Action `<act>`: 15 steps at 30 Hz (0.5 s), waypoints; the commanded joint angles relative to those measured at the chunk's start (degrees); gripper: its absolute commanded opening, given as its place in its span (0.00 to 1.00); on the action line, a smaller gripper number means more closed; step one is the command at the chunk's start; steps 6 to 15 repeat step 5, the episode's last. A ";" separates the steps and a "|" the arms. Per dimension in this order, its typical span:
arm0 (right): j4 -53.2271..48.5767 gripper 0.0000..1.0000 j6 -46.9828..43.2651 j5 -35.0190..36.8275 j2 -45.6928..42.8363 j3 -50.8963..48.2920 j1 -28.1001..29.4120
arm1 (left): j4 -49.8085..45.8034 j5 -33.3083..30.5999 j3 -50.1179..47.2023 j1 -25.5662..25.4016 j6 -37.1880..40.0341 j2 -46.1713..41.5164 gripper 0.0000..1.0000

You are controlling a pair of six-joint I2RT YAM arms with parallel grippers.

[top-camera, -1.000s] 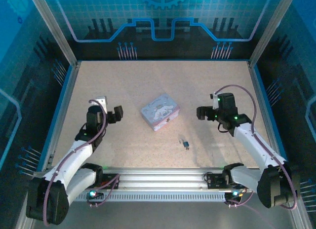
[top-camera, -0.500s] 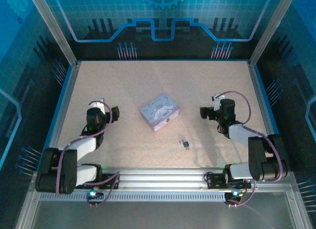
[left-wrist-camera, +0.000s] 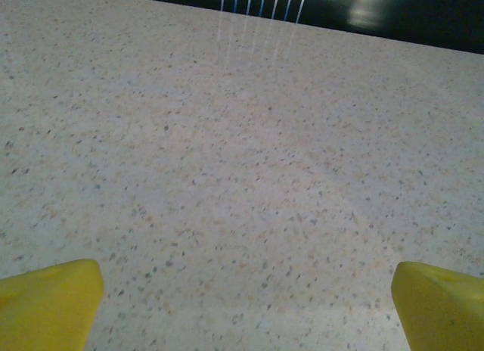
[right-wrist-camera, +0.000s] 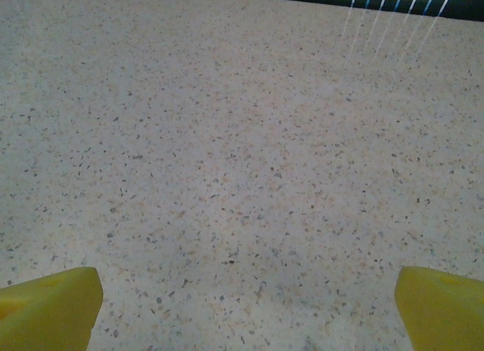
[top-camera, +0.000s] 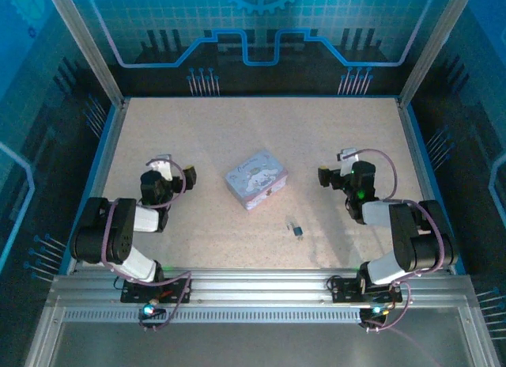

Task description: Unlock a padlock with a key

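Two claws: left claw (top-camera: 183, 181) and right claw (top-camera: 326, 178) both spread wide and holding nothing, yellow fingertips (left-wrist-camera: 45, 298) over bare table (top-camera: 237, 130).
Padlock: the tiny dark padlock (top-camera: 299, 231) lies flat on the table, on the near side of the tin (top-camera: 255, 179), a little right of centre.
Key: the key (top-camera: 290, 222) is a dark speck just beside the padlock, on its far-left side. Touching or not, can't tell.
Nearer claw: the right one, clearly. The padlock sits toward the near edge and to its left.
Long axis: lock and key line up diagonally, far-left to near-right.
Room: open table all round, with the tin apart from both.
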 commanded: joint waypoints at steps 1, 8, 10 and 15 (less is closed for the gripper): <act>2.82 1.00 -0.80 -0.74 0.46 0.38 -0.95 | -0.53 2.23 2.29 0.55 1.42 -0.21 0.99; 2.82 1.00 -0.82 -0.70 0.46 0.32 -0.95 | -0.53 2.28 2.20 0.55 1.47 -0.22 0.99; 2.82 1.00 -0.82 -0.70 0.46 0.32 -0.95 | -0.53 2.28 2.20 0.55 1.47 -0.22 0.99; 2.82 1.00 -0.82 -0.70 0.46 0.32 -0.95 | -0.53 2.28 2.20 0.55 1.47 -0.22 0.99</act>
